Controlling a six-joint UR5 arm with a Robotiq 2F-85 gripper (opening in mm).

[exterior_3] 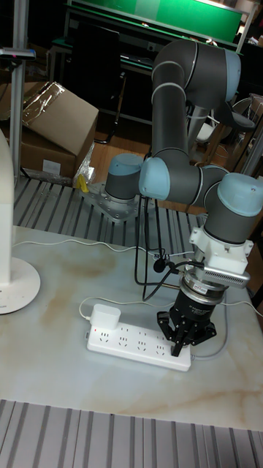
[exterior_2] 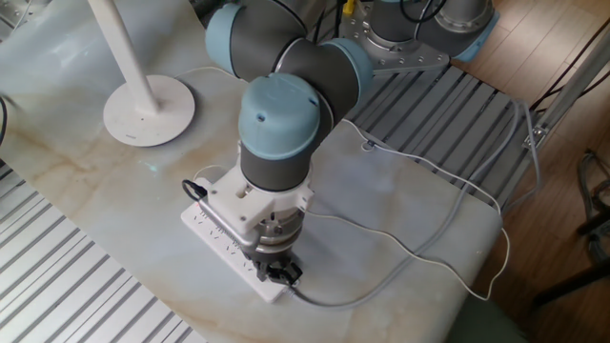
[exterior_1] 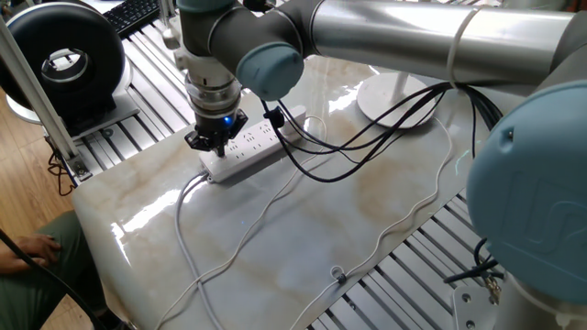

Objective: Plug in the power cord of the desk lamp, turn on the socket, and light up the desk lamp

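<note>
The socket [exterior_1: 261,147] [exterior_2: 214,233] [exterior_3: 131,342] lies flat on the marble table. My gripper [exterior_1: 216,145] [exterior_2: 276,274] [exterior_3: 179,349] points straight down, shut, its fingertips resting on the strip's end where the thick cable leaves. A boxy white plug [exterior_3: 104,318] [exterior_1: 293,116] sits in the strip's opposite end. The thin power cord [exterior_1: 275,197] [exterior_2: 448,267] trails in loops across the table. The desk lamp's disc base [exterior_1: 399,101] [exterior_2: 148,110] [exterior_3: 18,285] stands beyond the strip with its pole upright. The lamp head is out of view.
A black round fan [exterior_1: 64,60] and a keyboard [exterior_1: 133,14] sit off the table's far corner. Black robot cables [exterior_1: 367,128] hang over the table near the strip. The strip's thick white cable [exterior_1: 183,220] runs off the front edge. A cardboard box [exterior_3: 55,121] stands behind.
</note>
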